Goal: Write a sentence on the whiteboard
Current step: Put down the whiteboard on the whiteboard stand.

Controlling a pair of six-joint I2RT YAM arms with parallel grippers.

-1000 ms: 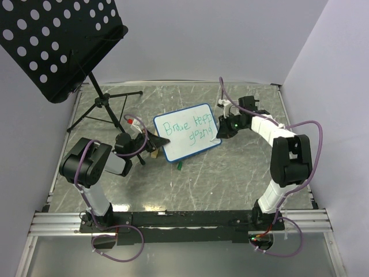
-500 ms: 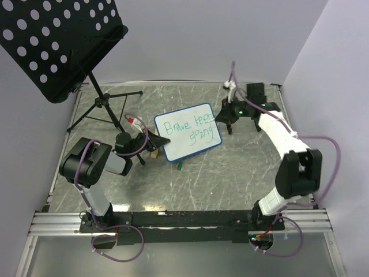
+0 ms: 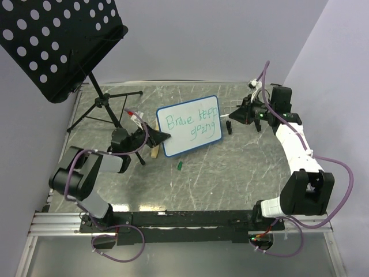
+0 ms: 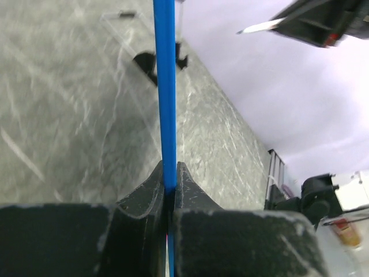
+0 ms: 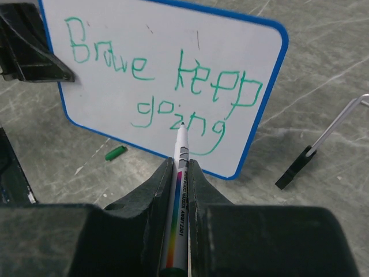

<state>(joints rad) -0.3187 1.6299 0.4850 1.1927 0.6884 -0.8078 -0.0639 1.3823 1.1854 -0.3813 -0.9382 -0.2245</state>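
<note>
The whiteboard (image 3: 190,126), white with a blue rim, is held tilted up at its left edge by my left gripper (image 3: 163,137), which is shut on the rim. In the left wrist view the rim (image 4: 165,86) shows edge-on between the jaws of the left gripper (image 4: 170,173). The green sentence (image 3: 191,122) reads "Brave keep going" in two lines and also shows in the right wrist view (image 5: 173,86). My right gripper (image 3: 233,117) is off the board's right side, shut on a white marker (image 5: 182,144) whose tip points at the board without touching it.
A black perforated music stand (image 3: 52,40) on a tripod (image 3: 104,109) fills the back left. A green marker cap (image 3: 180,166) lies in front of the board. A small black clip (image 3: 230,128) and a wooden block (image 3: 154,152) sit near the board.
My right arm has swung away from the board towards the back right, marker still in hand. My left gripper has raised the board and shifted it slightly back and right.
</note>
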